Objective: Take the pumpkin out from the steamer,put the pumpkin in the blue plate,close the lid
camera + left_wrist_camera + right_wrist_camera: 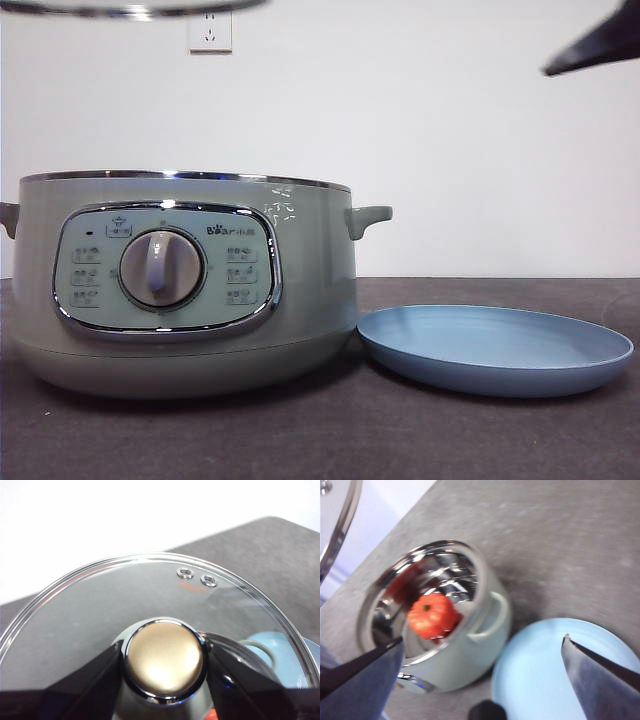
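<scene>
Sage-green and chrome-rimmed, one steamer (185, 285) stands open on the dark table, its single round dial facing the front camera and one side handle pointing toward 3 o'clock. One pumpkin (431, 615), orange-red with a dark stem spot on top, sits inside the shiny pot, seen from above in the right wrist view. One blue plate (495, 350) lies bare on the table just beside the steamer's base, at 3 o'clock of it from the front camera. One glass lid (150, 605) is held up in the air, only its chrome rim (130, 8) showing at the front view's top edge above the steamer. The left gripper (164, 672) has both black jaws clamped against the lid's knob, one on each side. The right gripper (482, 667) hangs high over the steamer and plate, its two jaws spread wide apart and holding nothing.
</scene>
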Available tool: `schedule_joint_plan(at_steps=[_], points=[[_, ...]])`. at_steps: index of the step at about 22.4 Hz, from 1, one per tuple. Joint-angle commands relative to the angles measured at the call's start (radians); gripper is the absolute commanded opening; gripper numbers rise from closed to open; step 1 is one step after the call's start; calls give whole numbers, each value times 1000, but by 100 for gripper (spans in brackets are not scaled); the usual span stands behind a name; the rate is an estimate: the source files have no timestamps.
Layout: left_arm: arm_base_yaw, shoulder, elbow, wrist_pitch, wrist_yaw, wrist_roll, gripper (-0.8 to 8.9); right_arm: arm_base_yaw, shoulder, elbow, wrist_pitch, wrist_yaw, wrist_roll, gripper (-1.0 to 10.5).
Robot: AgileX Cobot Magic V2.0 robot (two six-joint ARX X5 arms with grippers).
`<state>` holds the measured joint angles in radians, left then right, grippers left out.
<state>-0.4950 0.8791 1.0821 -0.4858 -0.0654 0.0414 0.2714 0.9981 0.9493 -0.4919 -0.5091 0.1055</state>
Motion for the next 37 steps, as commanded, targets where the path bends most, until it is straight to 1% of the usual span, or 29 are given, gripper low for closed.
schedule_joint_plan(at_steps=[1, 4, 8, 12, 14, 15, 16, 18, 21, 23, 27, 31, 37], points=[[-3, -57, 6, 11, -54, 4, -9, 77, 65, 68, 8, 32, -25, 604], [-3, -99, 6, -30, -114, 4, -9, 164, 150, 154, -14, 80, -48, 604], [-3, -153, 6, -80, -193, 4, -9, 272, 276, 282, -55, 176, -95, 604], [-3, -199, 6, -117, -278, 4, -9, 360, 414, 422, -123, 208, -139, 603], [-3, -222, 6, -134, -323, 5, -9, 396, 491, 508, -180, 223, -142, 603], [-3, -230, 6, -140, -339, 5, -9, 410, 527, 551, -217, 231, -148, 604], [-3, -245, 6, -151, -364, 6, -9, 431, 594, 631, -285, 240, -164, 604], [-3, -265, 6, -165, -389, 9, -9, 475, 703, 748, -352, 288, -211, 604], [-2, -269, 24, -204, -413, 11, -9, 531, 829, 841, -354, 363, -243, 604], [-2, -269, 35, -212, -414, 12, -9, 557, 897, 867, -352, 390, -270, 604], [-2, -269, 37, -224, -413, 11, -9, 595, 993, 872, -331, 389, -306, 603], [-2, -269, 37, -228, -412, 11, -9, 597, 1053, 872, -307, 389, -324, 602], [-2, -269, 37, -235, -404, 11, -9, 596, 1104, 872, -306, 388, -332, 593]])
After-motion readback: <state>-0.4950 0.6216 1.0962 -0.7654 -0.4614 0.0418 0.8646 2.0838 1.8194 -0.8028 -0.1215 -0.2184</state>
